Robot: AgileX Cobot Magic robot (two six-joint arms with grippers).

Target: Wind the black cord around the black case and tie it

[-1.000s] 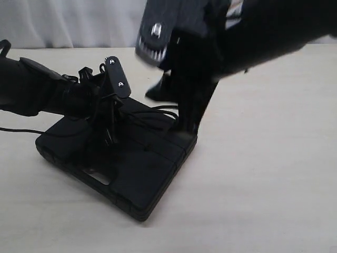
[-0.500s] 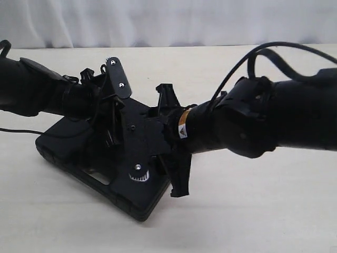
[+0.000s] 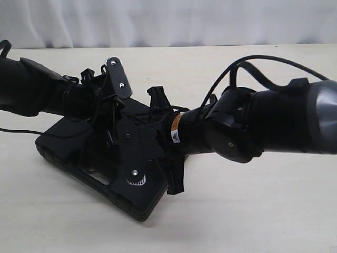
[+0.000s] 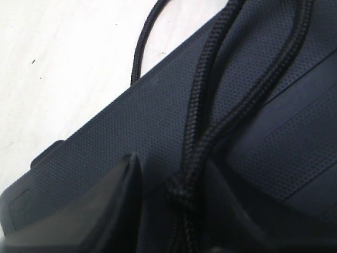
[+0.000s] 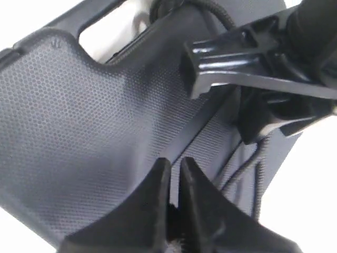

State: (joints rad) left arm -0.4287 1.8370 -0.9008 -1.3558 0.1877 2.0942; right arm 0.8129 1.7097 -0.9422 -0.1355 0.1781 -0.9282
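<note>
The black case (image 3: 63,143) lies flat on the table. Two strands of the black cord (image 4: 210,105) run across its textured lid (image 4: 131,121) and meet at a small knot between the fingers of my left gripper (image 4: 179,205). That gripper is open, with a gap on one side of the cord. My left gripper (image 3: 109,124) stands over the case's far side. My right gripper (image 3: 126,150) reaches in low over the lid (image 5: 79,105); in its wrist view the right gripper (image 5: 175,166) is shut on a dark bit of cord. Cord strands (image 5: 245,168) also lie beside it.
The pale table (image 3: 253,211) spreads round the case, with a white backdrop (image 3: 168,21) behind. The case's handle cut-out (image 5: 105,31) shows the table through it. The left arm's gripper body (image 5: 237,68) sits close ahead of the right fingers. A glossy cable (image 3: 263,60) loops above the right arm.
The right arm came down from high above the case to low over the lid, then edged left towards the left gripper. The left arm and the case have stayed put.
</note>
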